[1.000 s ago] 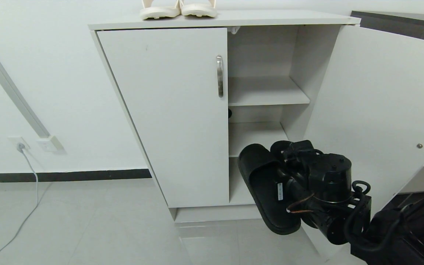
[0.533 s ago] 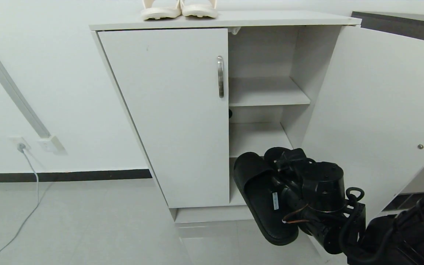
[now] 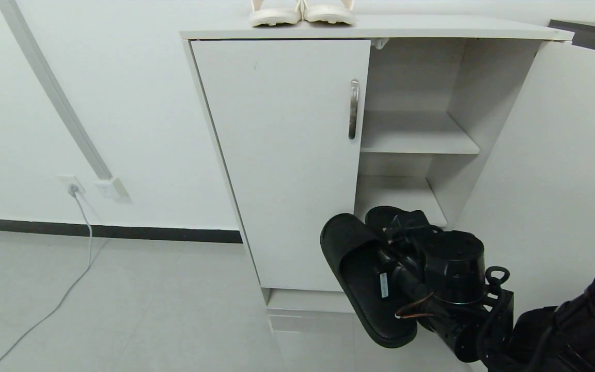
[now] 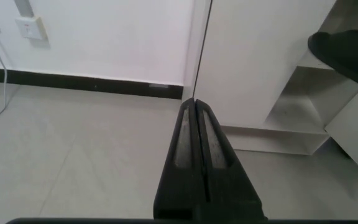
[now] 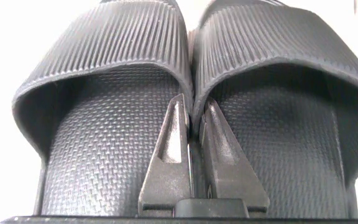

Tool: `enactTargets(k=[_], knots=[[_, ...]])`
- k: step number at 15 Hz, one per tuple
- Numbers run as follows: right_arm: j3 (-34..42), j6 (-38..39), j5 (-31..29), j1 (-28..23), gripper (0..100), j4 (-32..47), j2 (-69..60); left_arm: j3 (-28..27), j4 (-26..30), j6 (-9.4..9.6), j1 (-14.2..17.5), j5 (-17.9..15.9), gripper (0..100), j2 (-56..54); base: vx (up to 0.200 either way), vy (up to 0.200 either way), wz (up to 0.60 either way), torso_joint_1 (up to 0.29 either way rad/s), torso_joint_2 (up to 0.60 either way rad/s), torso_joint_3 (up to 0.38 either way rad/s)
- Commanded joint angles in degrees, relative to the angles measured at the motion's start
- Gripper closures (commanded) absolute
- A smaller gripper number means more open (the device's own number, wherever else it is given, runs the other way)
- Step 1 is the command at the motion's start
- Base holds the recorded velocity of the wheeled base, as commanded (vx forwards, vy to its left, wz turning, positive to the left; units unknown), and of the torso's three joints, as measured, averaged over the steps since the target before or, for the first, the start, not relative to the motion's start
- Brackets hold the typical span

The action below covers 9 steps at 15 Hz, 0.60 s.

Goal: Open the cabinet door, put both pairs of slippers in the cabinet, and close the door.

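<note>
Slippers, the black pair (image 3: 359,274), hang from my right claw (image 5: 196,146), which is closed tight on their two inner edges, low in front of the cabinet (image 3: 432,33), at its open right half. My worry: the pinch is thin (only the edges), so one slipper may slide out if a toe knocks the lower shelf (image 3: 401,199) or the closed left door (image 3: 282,155). The open door (image 3: 550,175) stands just beside the arm and could be pushed. Left claw (image 4: 196,155) is closed on nothing. Cream pair (image 3: 301,13) sits on the cabinet top.
</note>
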Motion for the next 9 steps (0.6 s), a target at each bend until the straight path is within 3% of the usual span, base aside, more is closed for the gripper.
enactTargets(k=[1, 8, 9], knots=[[0.46, -0.13, -0.12, -0.11, 100, -0.13, -0.06, 0.01, -0.02, -0.01, -0.01, 0.02, 100, 0.09, 0.0, 0.0, 0.0, 0.0, 0.0, 0.0], [0.55, -0.13, -0.12, -0.11, 100, -0.13, 0.12, 0.01, -0.02, -0.01, -0.01, 0.02, 100, 0.09, 0.0, 0.0, 0.0, 0.0, 0.0, 0.0], [0.55, -0.13, -0.12, -0.11, 100, -0.13, 0.12, 0.01, -0.02, -0.01, -0.01, 0.02, 100, 0.09, 0.0, -0.2, 0.0, 0.007, 0.0, -0.002]])
